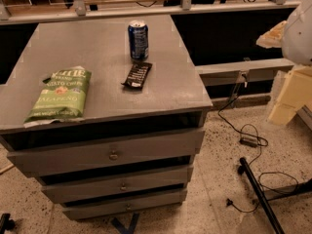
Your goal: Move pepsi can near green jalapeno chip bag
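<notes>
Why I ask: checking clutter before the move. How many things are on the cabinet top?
3: the pepsi can stands toward the back, a black wrapper lies in front of it, the green jalapeno chip bag lies front left. None hidden. The gripper is partly in view at the right edge.

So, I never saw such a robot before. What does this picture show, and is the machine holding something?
This is the only picture, from the robot's one camera, looking down at a grey drawer cabinet. The robot is a rolling base with one arm and a two-finger gripper. The gripper is partly in view here at the right edge, open, so nothing is seen held. On the cabinet top, a blue pepsi can stands upright near the back. A flat black wrapper lies just in front of it. A green jalapeno chip bag lies flat at the front left, apart from the can.
</notes>
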Available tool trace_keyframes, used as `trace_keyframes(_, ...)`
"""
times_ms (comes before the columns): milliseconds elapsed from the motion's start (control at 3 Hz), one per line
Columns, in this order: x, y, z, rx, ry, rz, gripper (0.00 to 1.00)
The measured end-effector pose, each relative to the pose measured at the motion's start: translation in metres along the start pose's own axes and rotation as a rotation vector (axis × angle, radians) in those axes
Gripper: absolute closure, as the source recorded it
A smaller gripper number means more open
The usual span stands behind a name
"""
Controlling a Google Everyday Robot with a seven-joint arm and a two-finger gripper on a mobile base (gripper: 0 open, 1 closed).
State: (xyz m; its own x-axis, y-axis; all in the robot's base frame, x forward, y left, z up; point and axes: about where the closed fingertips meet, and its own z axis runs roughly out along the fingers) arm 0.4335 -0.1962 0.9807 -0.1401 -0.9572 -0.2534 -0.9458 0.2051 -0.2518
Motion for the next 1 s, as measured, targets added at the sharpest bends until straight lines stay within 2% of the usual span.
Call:
trace_keyframes(333,-0.004,-0.005,0.002,0.002,-0.008,-0.009,0.00)
trace_keyframes(1000,-0.094,-0.107,0.055,0.013,-0.194,-0.155,0.00)
